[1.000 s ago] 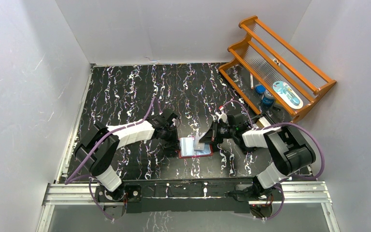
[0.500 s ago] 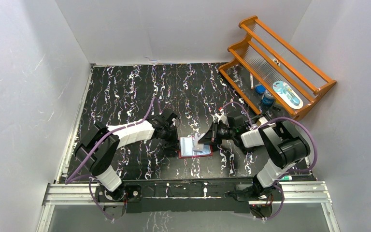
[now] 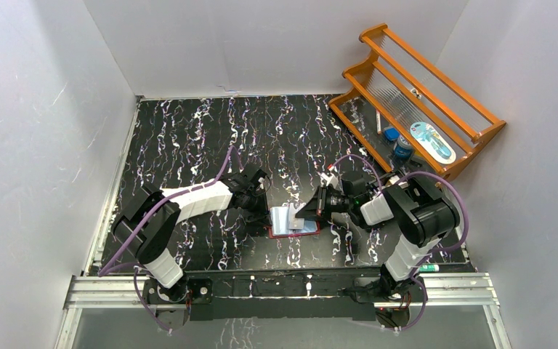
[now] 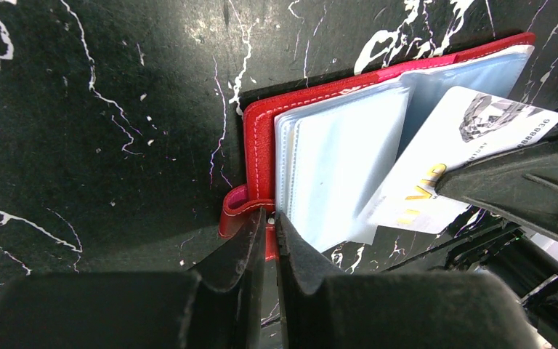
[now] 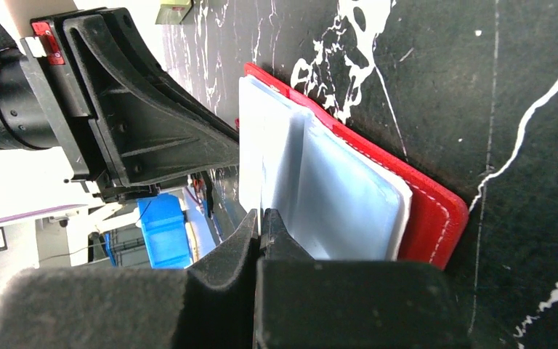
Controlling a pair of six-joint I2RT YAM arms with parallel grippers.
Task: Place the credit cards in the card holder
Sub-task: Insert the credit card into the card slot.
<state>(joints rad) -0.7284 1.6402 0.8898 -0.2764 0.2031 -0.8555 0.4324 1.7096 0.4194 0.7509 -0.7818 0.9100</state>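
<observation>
The card holder [image 3: 291, 222] lies open on the black marbled table, a red case [image 4: 260, 153] with clear bluish pockets [image 4: 341, 167]. My left gripper [image 4: 271, 216] is shut on the red edge at its left side. A white credit card [image 4: 472, 145] with yellow lettering is pinched in my right gripper [image 5: 261, 216], whose black fingers [image 4: 523, 182] come in from the right. The card's leading end sits between the pocket leaves. In the right wrist view the card [image 5: 251, 153] shows nearly edge-on beside the red cover [image 5: 436, 211]. Both grippers [image 3: 269, 211] [image 3: 305, 214] meet over the holder.
A wooden rack [image 3: 421, 109] stands at the back right with a few small items on its shelf. White walls close in the table on three sides. The arm bases and a metal rail [image 3: 283, 287] run along the near edge.
The right arm has crept slightly left, bringing the card a little further over the holder. The left arm has held still on the holder's edge.
</observation>
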